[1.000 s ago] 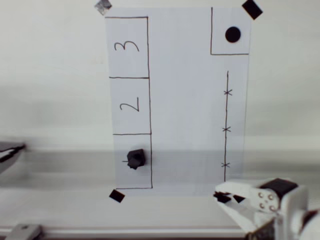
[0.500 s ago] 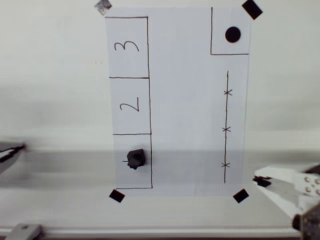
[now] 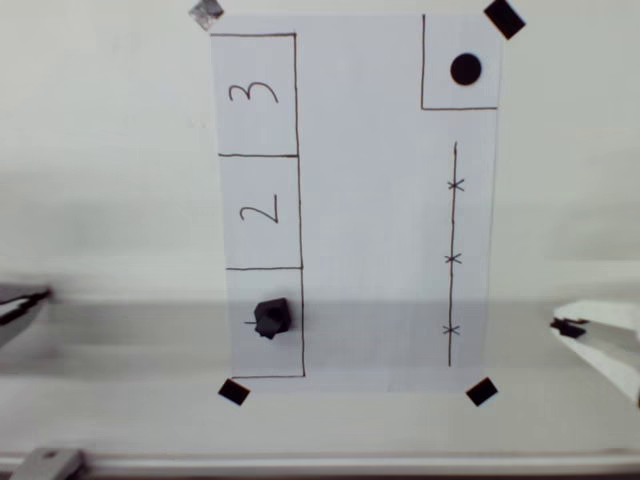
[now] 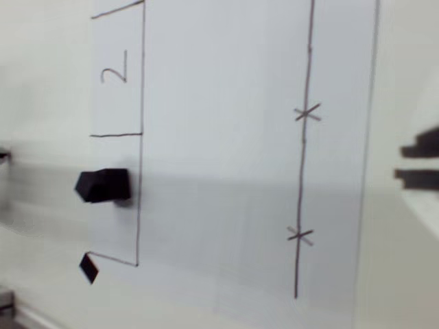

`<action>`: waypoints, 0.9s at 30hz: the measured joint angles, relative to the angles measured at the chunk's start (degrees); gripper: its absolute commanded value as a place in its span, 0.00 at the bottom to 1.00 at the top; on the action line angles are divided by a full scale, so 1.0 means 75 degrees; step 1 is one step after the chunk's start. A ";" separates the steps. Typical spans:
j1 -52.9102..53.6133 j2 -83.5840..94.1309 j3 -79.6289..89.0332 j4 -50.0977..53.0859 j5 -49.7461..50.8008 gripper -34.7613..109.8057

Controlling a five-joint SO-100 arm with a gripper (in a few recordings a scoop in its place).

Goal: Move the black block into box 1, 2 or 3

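Observation:
The black block (image 3: 272, 318) sits on the white paper inside the lowest pen-drawn outline, box 1 (image 3: 266, 360), below the outlines marked 2 (image 3: 260, 212) and 3 (image 3: 254, 95). In the wrist view the black block (image 4: 104, 185) rests at the left side of box 1 (image 4: 118, 229). My gripper (image 3: 568, 326) is at the right edge of the overhead view, off the paper and far from the block. Its white fingers taper to one dark tip and hold nothing. In the wrist view the gripper (image 4: 415, 163) shows two dark pads close together.
A drawn square with a solid black dot (image 3: 465, 68) is at the paper's top right. A pen line with crosses (image 3: 453, 258) runs down the right side. Black tape squares (image 3: 481, 391) pin the paper's corners. A dark object (image 3: 18, 305) pokes in at the left edge.
The gripper has drawn back to the right, from the paper's lower right corner to the picture's edge, uncovering the tape square there. The block has stayed in box 1.

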 measured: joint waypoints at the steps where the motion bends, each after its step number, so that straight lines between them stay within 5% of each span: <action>1: 0.0035 0.0164 0.0152 0.0000 -0.0012 0.24; 27: 0.0035 0.2180 0.2355 0.0211 -0.0422 0.24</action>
